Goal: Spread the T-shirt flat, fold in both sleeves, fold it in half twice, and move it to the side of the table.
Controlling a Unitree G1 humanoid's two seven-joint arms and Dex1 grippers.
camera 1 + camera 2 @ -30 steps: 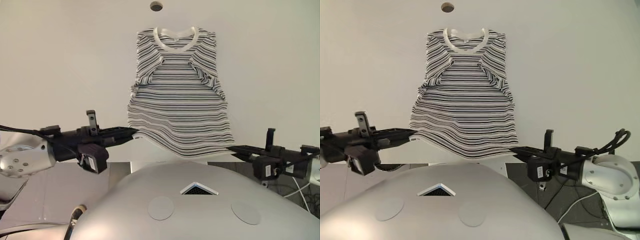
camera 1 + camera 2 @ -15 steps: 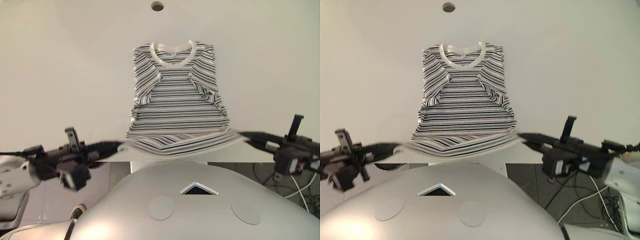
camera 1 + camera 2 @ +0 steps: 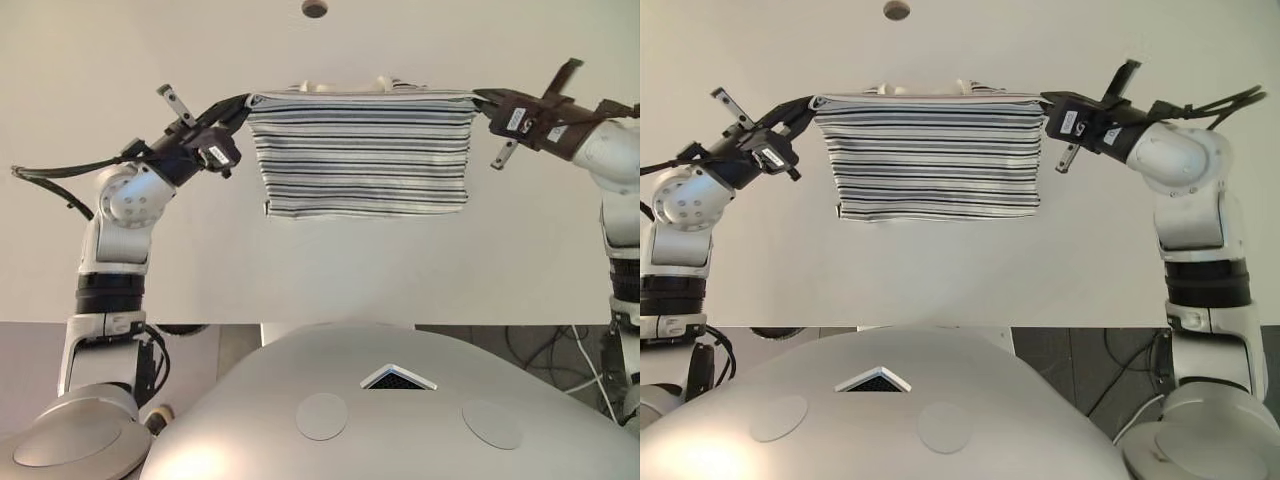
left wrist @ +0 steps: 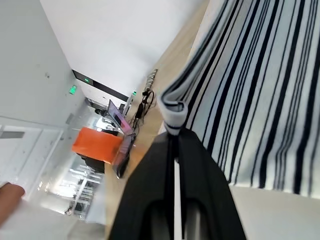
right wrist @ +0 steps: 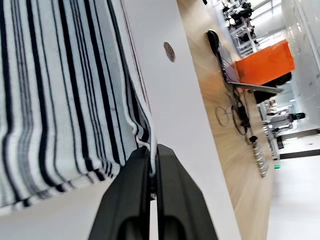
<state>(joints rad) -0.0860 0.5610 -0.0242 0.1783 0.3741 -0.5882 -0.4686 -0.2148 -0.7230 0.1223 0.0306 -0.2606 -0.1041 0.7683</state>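
The black-and-white striped T-shirt [image 3: 360,150] lies on the white table [image 3: 330,270], folded in half front to back, its hem stretched over the white collar at the far end. My left gripper [image 3: 245,100] is shut on the hem's left corner. My right gripper [image 3: 478,97] is shut on the hem's right corner. In the left wrist view the black fingers [image 4: 172,132] pinch the rolled hem of the T-shirt [image 4: 260,100]. In the right wrist view the fingers [image 5: 151,152] clamp the edge of the T-shirt [image 5: 60,90].
A round cable hole [image 3: 314,9] sits in the table just beyond the shirt. The table's front edge [image 3: 240,322] runs close to me. Bare tabletop lies left, right and in front of the shirt.
Both grippers rose from the near edge and carried the hem away from me to the collar, doubling the shirt over. Both arms now stretch far forward.
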